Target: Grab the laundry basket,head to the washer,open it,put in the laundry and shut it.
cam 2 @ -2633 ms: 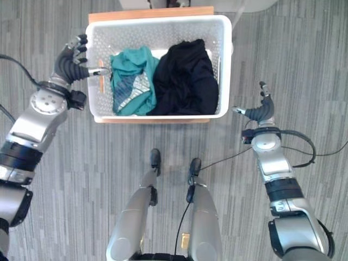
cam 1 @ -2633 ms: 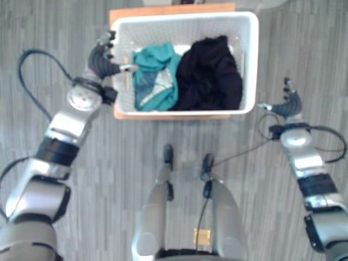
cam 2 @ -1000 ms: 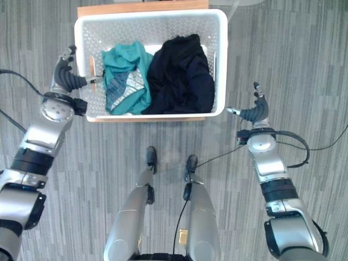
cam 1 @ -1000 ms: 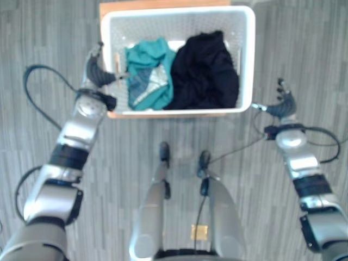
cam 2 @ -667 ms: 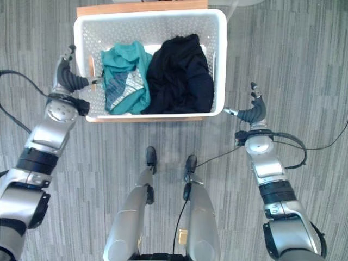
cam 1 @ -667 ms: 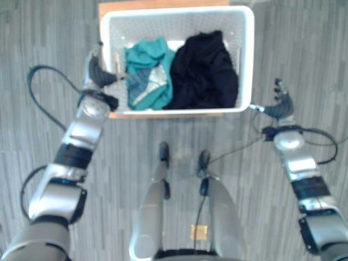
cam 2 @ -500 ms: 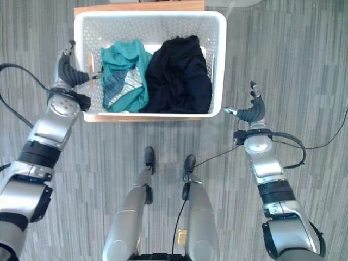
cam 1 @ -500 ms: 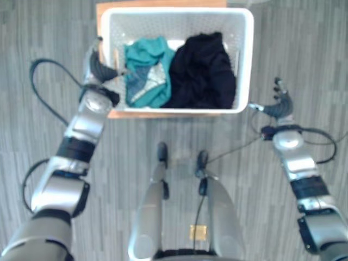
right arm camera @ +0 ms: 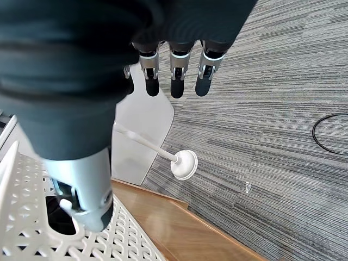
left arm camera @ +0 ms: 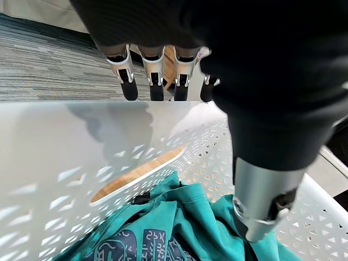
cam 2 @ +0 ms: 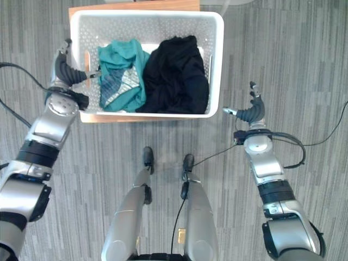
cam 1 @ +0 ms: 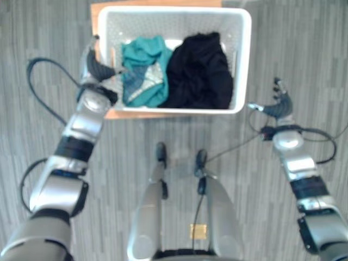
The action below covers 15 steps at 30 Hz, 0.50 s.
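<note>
While the left hand (cam 2: 68, 70) straddles the white laundry basket (cam 2: 215, 65) wall, fingers outside, thumb inside, not clenched, the right hand (cam 2: 252, 113) hovers alongside, fingers released.

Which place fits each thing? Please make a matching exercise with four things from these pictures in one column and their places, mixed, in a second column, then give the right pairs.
Things:
1. teal garment
2. black garment
3. left robot hand
4. right robot hand

Places:
A. open, over the floor just right of the laundry basket
B. in the basket's right half
C. at the basket's left wall, thumb inside
D. in the basket's left half

Pairs: 1-D, 2-B, 3-C, 4-A
</note>
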Available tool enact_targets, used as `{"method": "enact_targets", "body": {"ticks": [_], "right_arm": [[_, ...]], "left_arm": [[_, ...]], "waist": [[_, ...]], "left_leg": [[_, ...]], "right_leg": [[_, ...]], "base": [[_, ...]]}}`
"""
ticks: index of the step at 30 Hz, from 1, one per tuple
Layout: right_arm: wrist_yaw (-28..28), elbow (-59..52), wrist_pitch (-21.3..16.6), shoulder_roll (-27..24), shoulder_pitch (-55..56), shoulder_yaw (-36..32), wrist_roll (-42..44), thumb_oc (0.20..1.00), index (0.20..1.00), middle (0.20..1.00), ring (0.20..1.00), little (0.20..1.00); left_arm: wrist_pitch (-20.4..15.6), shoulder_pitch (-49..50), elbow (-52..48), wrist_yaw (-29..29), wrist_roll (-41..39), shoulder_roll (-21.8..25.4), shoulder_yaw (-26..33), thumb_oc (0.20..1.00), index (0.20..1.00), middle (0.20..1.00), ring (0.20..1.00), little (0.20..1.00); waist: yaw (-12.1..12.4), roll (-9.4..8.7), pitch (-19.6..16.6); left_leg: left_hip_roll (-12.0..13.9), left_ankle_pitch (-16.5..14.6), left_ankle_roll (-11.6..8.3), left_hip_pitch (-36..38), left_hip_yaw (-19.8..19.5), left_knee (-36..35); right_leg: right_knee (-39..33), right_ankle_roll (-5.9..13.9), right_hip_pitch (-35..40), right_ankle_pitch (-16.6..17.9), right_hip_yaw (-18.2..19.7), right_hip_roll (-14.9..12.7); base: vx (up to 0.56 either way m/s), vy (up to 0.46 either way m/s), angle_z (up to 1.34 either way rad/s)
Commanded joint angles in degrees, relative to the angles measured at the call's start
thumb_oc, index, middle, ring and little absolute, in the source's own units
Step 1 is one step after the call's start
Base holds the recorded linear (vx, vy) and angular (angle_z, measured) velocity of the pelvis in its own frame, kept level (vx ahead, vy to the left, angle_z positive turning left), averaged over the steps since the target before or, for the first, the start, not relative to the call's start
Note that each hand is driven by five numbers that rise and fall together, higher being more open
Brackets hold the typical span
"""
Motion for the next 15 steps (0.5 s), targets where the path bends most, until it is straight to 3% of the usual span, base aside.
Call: {"method": "enact_targets", "body": {"ticks": [1, 15], "right_arm": [[-0.3, -4.9, -2.9, -0.2, 2.3, -0.2, -1.4, 1.0, 1.0, 1.0, 1.0, 1.0], [-1.2, -4.6, -3.6, -0.2, 2.0, 1.2, -0.6, 1.0, 1.0, 1.0, 1.0, 1.0]], "left_arm": [[-0.1, -1.0, 5.9, 1.4, -0.1, -1.8, 0.1, 1.0, 1.0, 1.0, 1.0, 1.0], [-0.1, -9.5, 14.6, 2.5, -2.4, -2.8, -4.4, 1.0, 1.0, 1.0, 1.0, 1.0]], "waist": [[-0.3, -0.56, -4.0], [-1.3, -1.04, -3.8]], "left_leg": [[4.0, -7.4, -2.01, -2.1, -1.6, 6.4], [4.2, -7.5, -2.0, -2.5, -2.0, 7.0]], "right_leg": [[-11.4, 4.97, 2.4, 5.9, -0.2, -3.7], [-11.1, 4.94, 2.1, 6.0, -0.1, -3.6]], "base": [[0.0, 0.0, 0.0], [0.0, 0.0, 0.0]]}}
